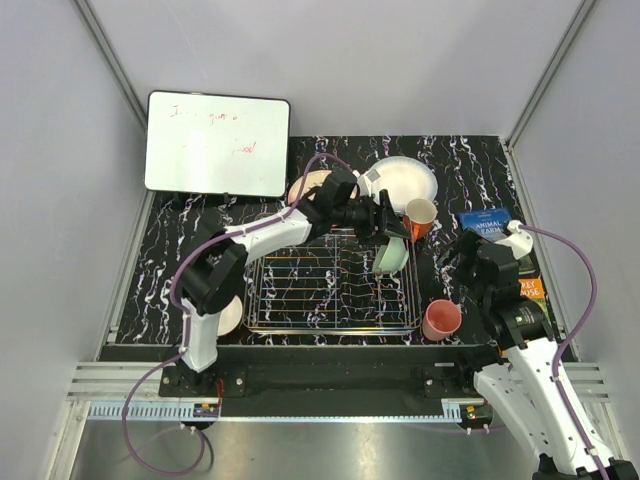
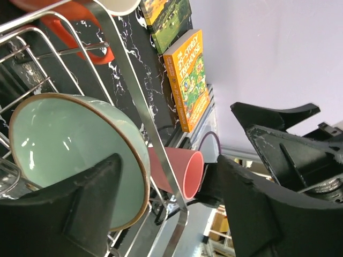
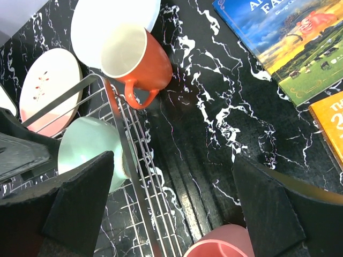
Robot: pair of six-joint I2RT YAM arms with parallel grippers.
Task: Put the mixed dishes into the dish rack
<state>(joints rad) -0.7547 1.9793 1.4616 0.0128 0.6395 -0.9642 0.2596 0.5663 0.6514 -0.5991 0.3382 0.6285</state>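
Since the large rectangular silver wire dish rack (image 1: 300, 285) sits mid-table, just beyond our two bases, we take our bearings from it. Outside its far right corner lies the round white plate (image 1: 408, 180), and to that plate's left the pink-cream plate with the leaf sprig (image 3: 49, 80); both are flat on the black marbled table (image 1: 470, 170).

Inside the rack, at its far right corner, the pale green ceramic bowl (image 2: 64, 144) stands on edge against the right rail. Our left gripper (image 2: 167, 163) hangs over it with the jaws spread wide. One finger is in front of the bowl's rim and the other is well clear, so we judge the bowl released.

The orange mug with the white inside (image 3: 142, 56) stands upright just outside the rail, beside the white plate. The pink plastic cup (image 1: 441, 320) stands upright off the rack's near right corner. Our right gripper (image 3: 172, 156) hovers over bare table between mug and cup, jaws parted and empty.

The step in hand looks like backing our left arm away. To do it well, we should lift straight off, keeping the near finger from dragging the rim, since the bowl only leans and could roll. Our right arm should wait until that corner is free.
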